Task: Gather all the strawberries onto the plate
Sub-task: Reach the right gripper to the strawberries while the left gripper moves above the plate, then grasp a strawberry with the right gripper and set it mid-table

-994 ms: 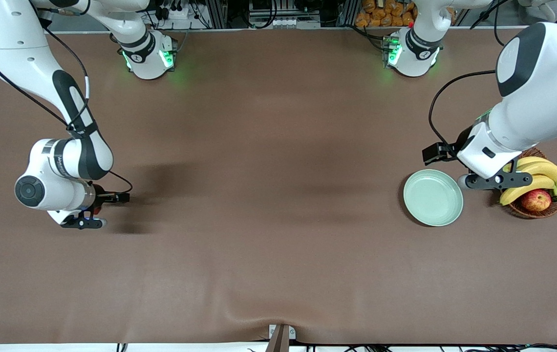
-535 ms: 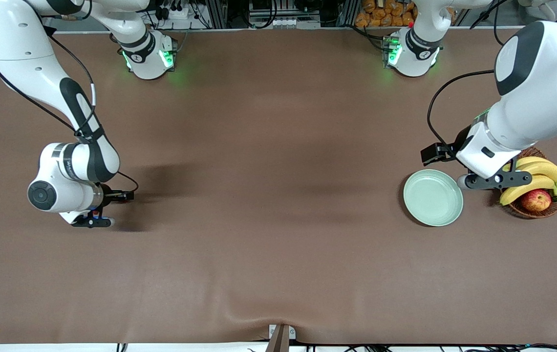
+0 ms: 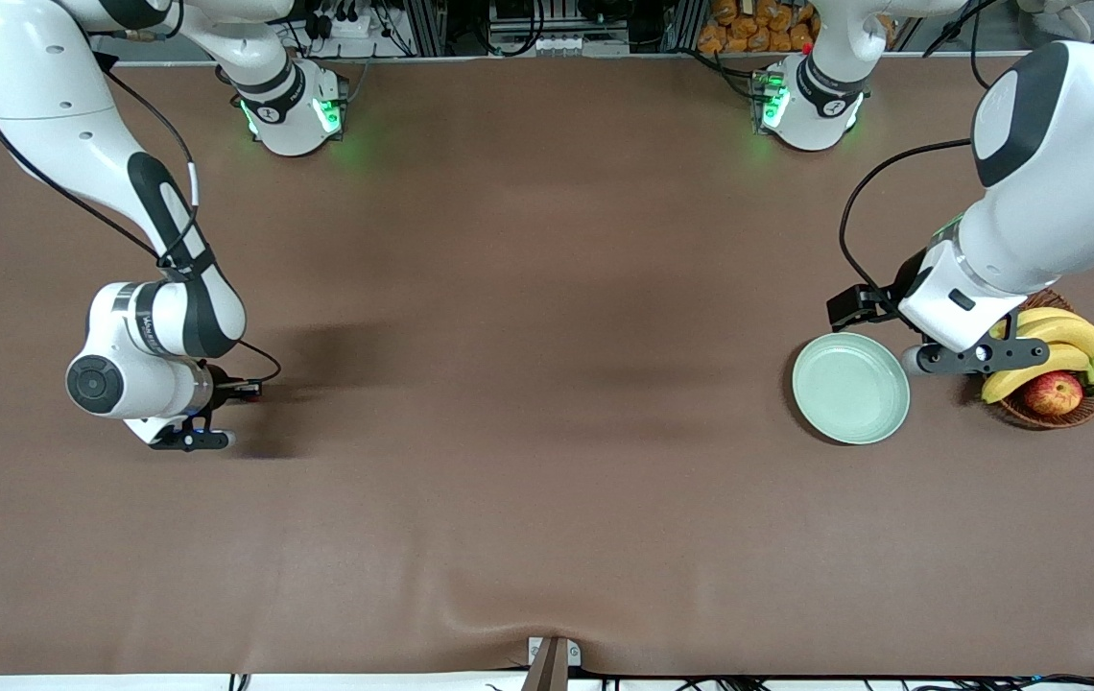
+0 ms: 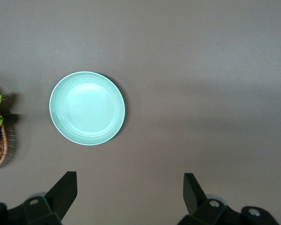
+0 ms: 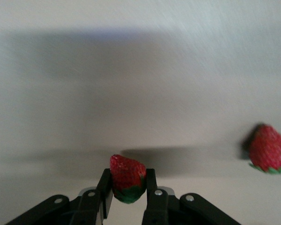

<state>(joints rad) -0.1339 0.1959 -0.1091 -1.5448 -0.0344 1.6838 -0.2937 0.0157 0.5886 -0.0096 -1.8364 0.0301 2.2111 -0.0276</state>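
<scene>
Red and small, the strawberry (image 5: 127,178) pinched in the right gripper (image 5: 127,193) should ride gently over the brown table (image 3: 547,384) to the round pale-green plate (image 3: 850,388), while the left gripper (image 4: 130,194) waits spread wide by it.

My right gripper (image 5: 126,197) was closed on a strawberry (image 5: 127,182) over the right arm's end of the table, with a second strawberry (image 5: 269,151) lying near it on the cloth. The brown table (image 3: 528,403) between there and the plate (image 3: 850,388) lay bare, an open lane. At the plate, my left gripper (image 3: 956,359), fingers spread, hung just beside the rim, and the basket (image 3: 1054,411) of fruit crowded that side.
</scene>
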